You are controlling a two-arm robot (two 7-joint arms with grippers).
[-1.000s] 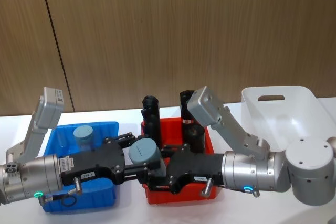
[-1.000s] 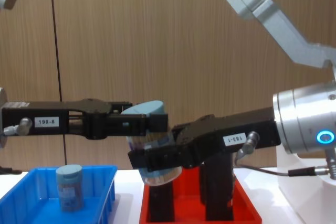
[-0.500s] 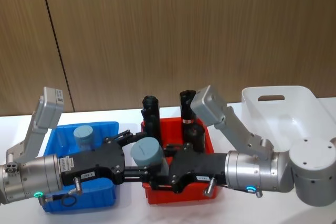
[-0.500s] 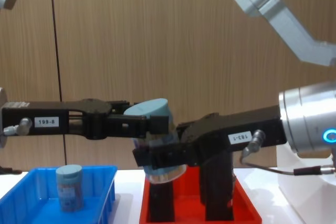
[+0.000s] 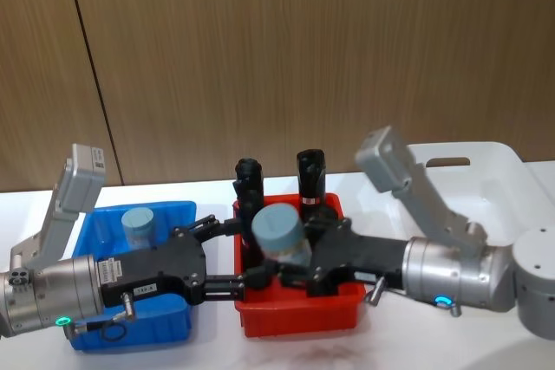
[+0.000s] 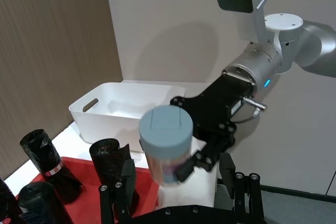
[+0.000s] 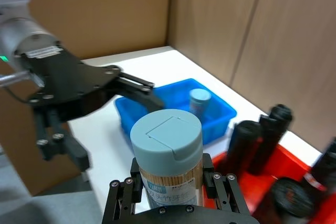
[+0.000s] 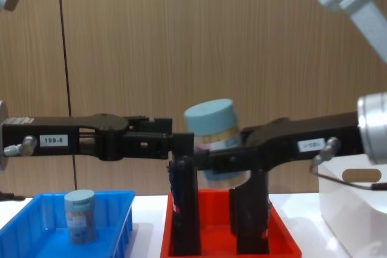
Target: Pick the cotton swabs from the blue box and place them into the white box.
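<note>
A cotton swabs tub [image 5: 277, 228] with a pale grey-blue lid hangs above the red tray, with my right gripper [image 5: 284, 257] shut on its body. The chest view shows the same tub [image 8: 210, 126] in the right gripper [image 8: 208, 161]. My left gripper [image 5: 243, 254] stands open and empty just left of it, fingers apart from the tub. Another tub [image 5: 139, 225] stands in the blue box [image 5: 178, 214]. At the far right is the white box [image 5: 486, 171]. In the right wrist view the held tub [image 7: 167, 153] sits upright between the fingers [image 7: 122, 198].
Under the held tub is a red tray [image 5: 295, 322] with tall black cylinders [image 5: 310, 175] standing in it, between the two boxes. A wooden wall closes the back. The white table [image 5: 217, 348] has free room in front.
The left gripper has let go of the tub and stays in place. The right gripper has carried the tub up and to the right, away from the left fingers.
</note>
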